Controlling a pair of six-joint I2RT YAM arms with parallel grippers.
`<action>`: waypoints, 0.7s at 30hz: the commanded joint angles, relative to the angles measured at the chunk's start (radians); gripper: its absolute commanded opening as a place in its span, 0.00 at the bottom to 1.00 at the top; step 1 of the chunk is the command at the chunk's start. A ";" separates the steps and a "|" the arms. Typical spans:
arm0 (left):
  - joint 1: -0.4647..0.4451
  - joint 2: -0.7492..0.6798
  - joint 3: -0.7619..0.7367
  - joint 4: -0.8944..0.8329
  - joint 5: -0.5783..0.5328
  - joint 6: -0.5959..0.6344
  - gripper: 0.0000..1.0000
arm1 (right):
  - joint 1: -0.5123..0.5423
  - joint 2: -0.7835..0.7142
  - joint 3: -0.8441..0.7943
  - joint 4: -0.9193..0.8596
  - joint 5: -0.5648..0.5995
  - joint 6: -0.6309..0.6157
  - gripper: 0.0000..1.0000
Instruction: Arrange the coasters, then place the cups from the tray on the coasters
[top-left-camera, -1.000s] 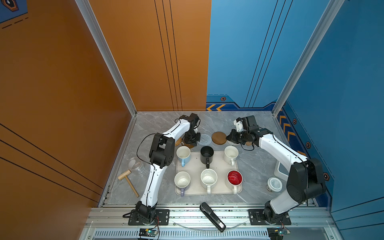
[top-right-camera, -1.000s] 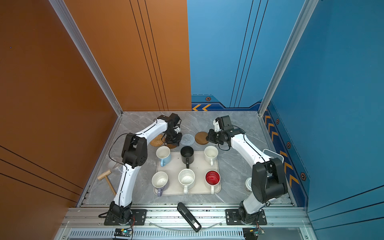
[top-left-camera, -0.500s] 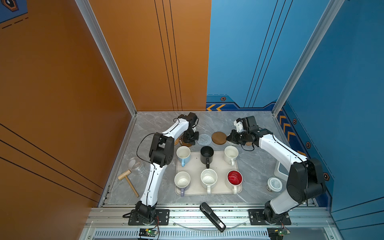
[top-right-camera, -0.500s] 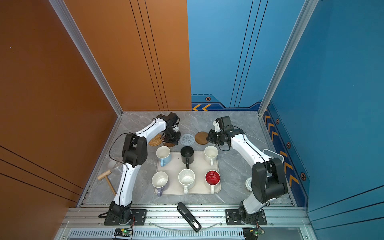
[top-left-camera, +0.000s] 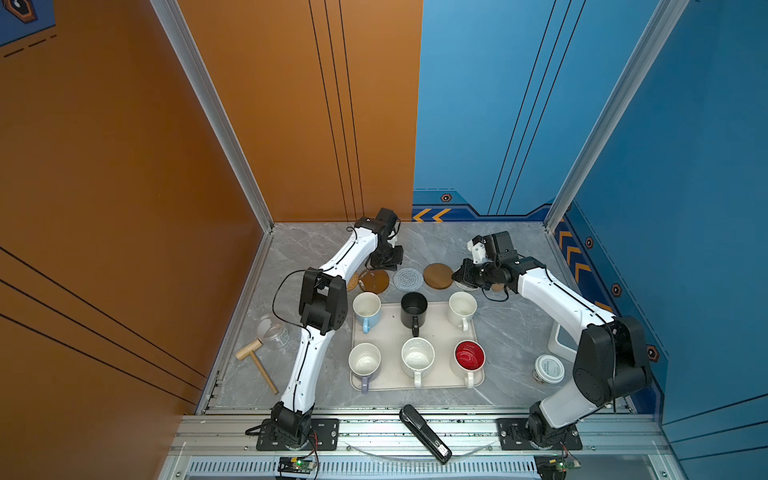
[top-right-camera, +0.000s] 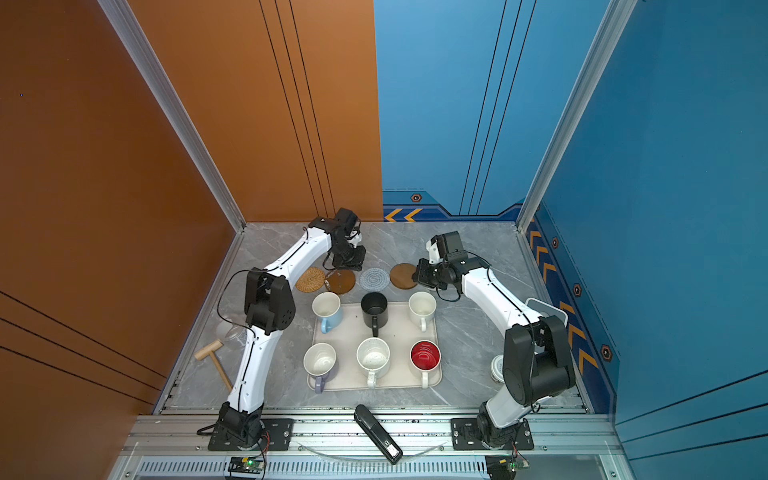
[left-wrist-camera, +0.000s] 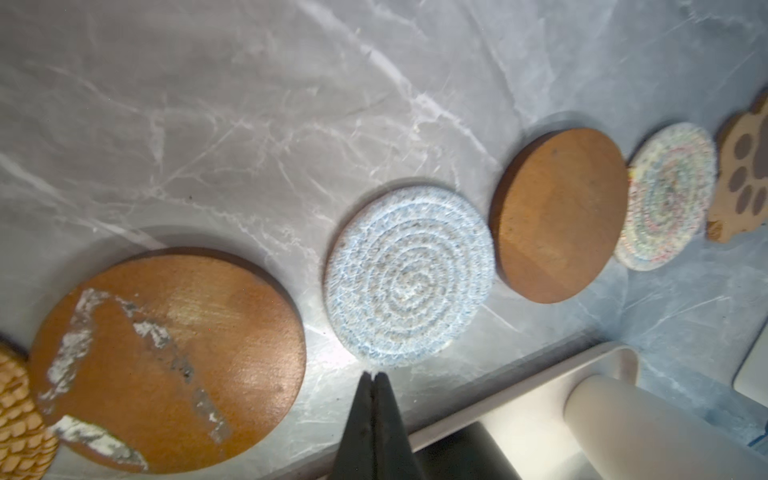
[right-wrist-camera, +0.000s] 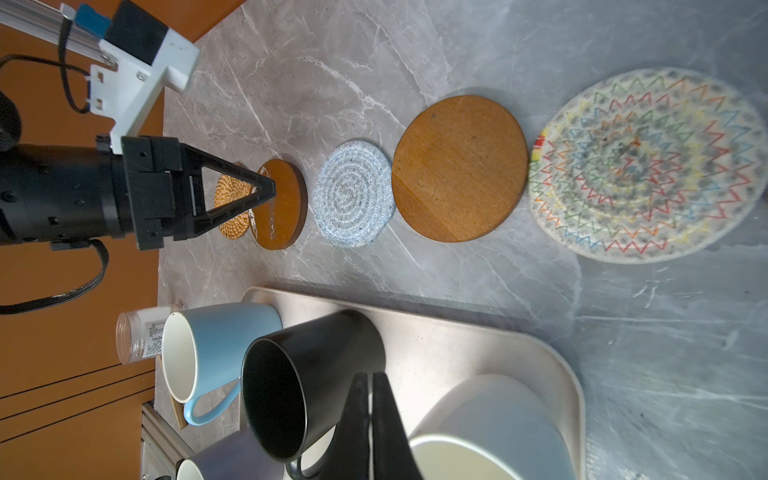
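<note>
The coasters (top-right-camera: 374, 279) lie in a row on the table (top-right-camera: 469, 345) behind the tray (top-right-camera: 399, 332) of six mugs (top-right-camera: 374, 309), the rattan coaster (top-right-camera: 310, 279) crowding the scuffed wooden disc (top-right-camera: 340, 281). The left pincer (left-wrist-camera: 372, 378) and right pincer (right-wrist-camera: 370, 378) are pinched closed, holding nothing; I'd slide the rattan one clear, flat.

Desk (left-wrist-camera: 208, 124): grey marble-look, smooth, faint sheen. Tray (right-wrist-camera: 457, 340): cream, smooth, satin. Beside tray: wooden disc (left-wrist-camera: 166, 353), glossy, whitish scuffs; rattan disc (top-right-camera: 310, 279), woven, rough; grey-blue disc (left-wrist-camera: 409, 274), coiled cord, fuzzy. On tray: black mug (right-wrist-camera: 340, 361), matt.
</note>
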 joint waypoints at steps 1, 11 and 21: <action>-0.030 0.041 0.044 -0.018 0.052 -0.018 0.00 | -0.004 0.012 0.025 -0.016 -0.021 -0.011 0.02; -0.062 0.130 0.052 -0.018 0.036 -0.055 0.00 | -0.008 0.000 0.011 -0.015 -0.016 -0.012 0.02; -0.063 0.126 -0.011 -0.018 -0.009 -0.061 0.00 | -0.016 -0.003 0.002 -0.016 -0.018 -0.013 0.02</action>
